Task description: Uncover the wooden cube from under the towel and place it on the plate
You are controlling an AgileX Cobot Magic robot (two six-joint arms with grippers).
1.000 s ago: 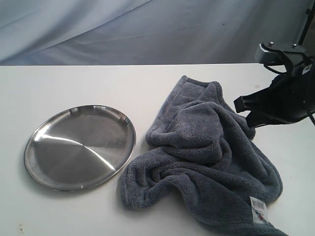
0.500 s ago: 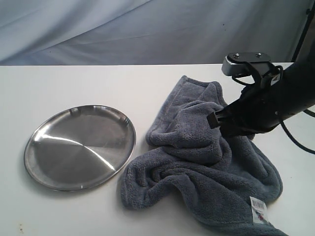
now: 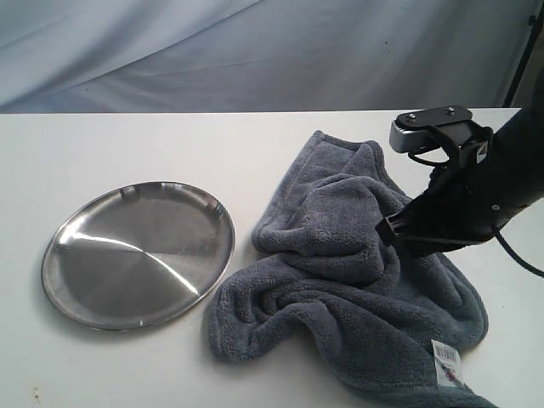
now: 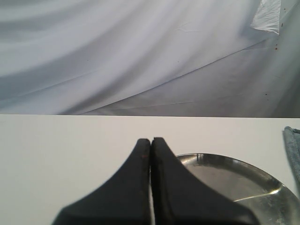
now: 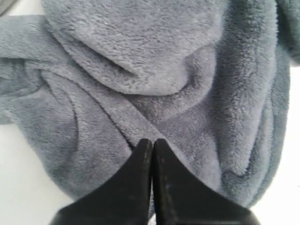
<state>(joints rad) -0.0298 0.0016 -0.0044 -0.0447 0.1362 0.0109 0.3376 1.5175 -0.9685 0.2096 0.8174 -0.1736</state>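
Observation:
The blue-grey plush towel (image 3: 357, 272) lies bunched on the white table, right of centre, its white barcode tag (image 3: 445, 364) at the near right corner. The wooden cube is hidden from every view. The shiny steel plate (image 3: 136, 255) sits empty to the towel's left; its rim (image 4: 243, 165) also shows in the left wrist view. My right gripper (image 3: 389, 233) hangs shut just above the towel's raised right fold, and in its wrist view (image 5: 152, 141) the fingertips press together over the plush (image 5: 140, 70). My left gripper (image 4: 151, 140) is shut, empty, near the plate, outside the exterior view.
A grey-white cloth backdrop (image 3: 255, 51) hangs behind the table's far edge. Bare white tabletop (image 3: 127, 144) stretches around the plate and in front of it. A dark stand pole (image 3: 520, 42) rises at the far right.
The right arm came in from the right edge over the towel, then drew back slightly right and lowered toward the raised fold. Towel and plate have not moved.

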